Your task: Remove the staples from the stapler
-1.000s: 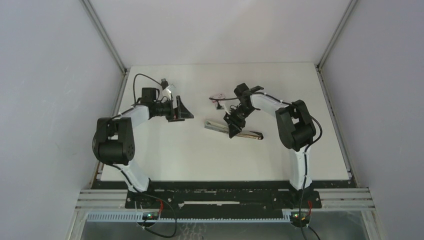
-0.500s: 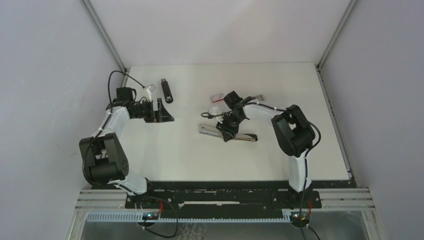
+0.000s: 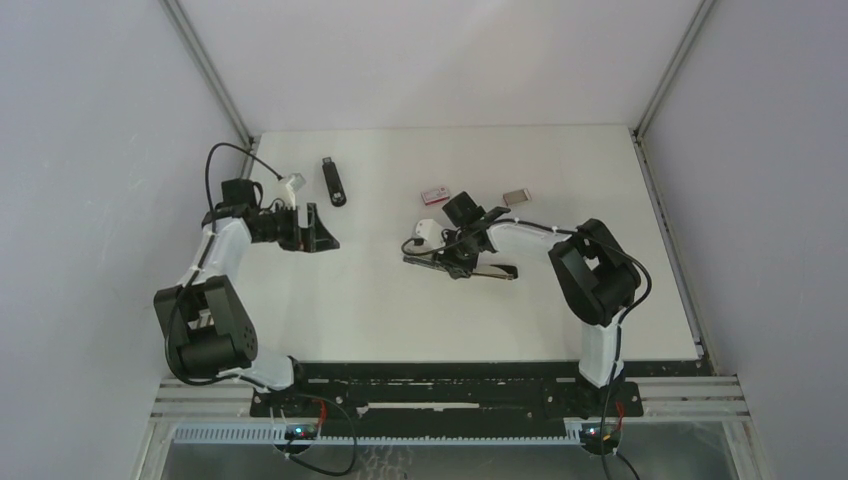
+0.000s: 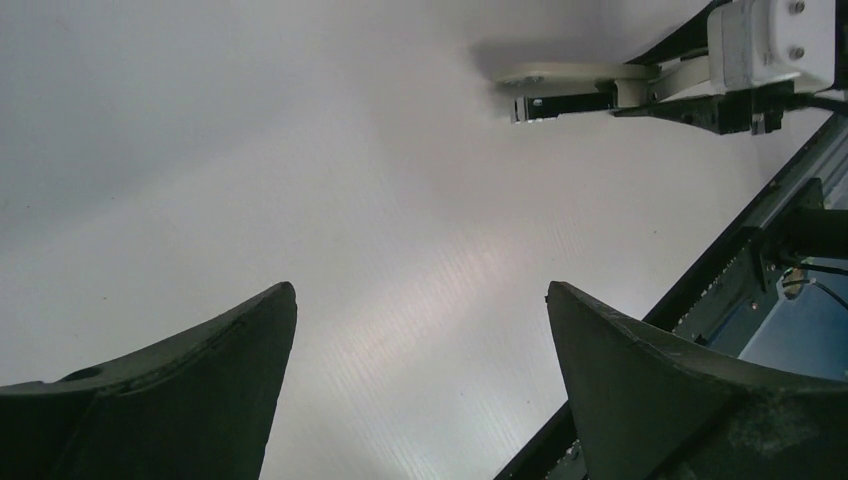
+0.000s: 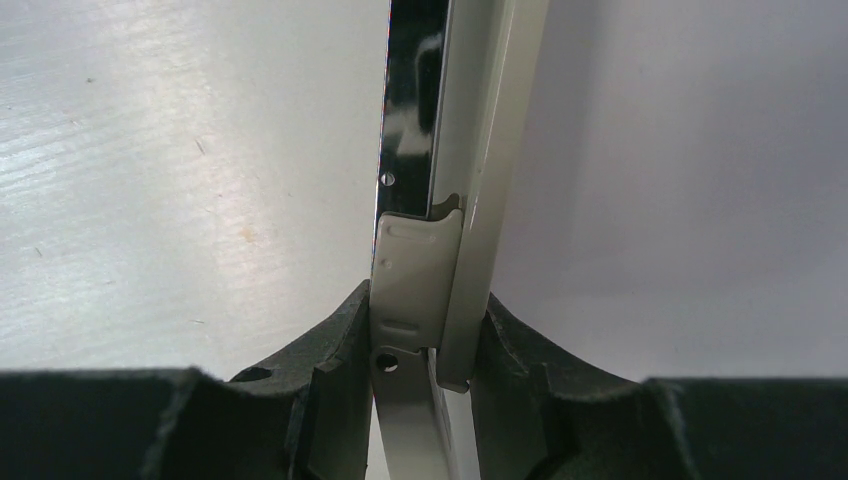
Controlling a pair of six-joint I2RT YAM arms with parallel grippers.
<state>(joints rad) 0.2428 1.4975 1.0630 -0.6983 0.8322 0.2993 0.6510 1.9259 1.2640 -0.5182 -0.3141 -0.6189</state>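
Over the last second the left arm (image 3: pixel 225 245) has pulled back toward the left edge of the white table (image 3: pixel 380 310). It now sits well apart from the work. The left gripper (image 4: pixel 420 300) has its jaws spread wide with nothing but bare tabletop between them.

The right arm (image 3: pixel 540 232) has dropped lower and swung its wrist over the stapler (image 3: pixel 495 270), which has slid slightly leftward and lies flat near the table's middle. In the wrist view the right gripper (image 5: pixel 425 340) is clamped on the stapler's pale body and chrome rail, with a pad pressed against each side.

This looks like the grasp that comes before opening the magazine. The right arm seems set to work alone, or the left may return to brace the stapler.

No staples show in any view, so they are most likely still inside the stapler and unloading has not begun. The small red-and-white box (image 3: pixel 434 194) and the grey-brown box (image 3: pixel 516 197) sit just behind.
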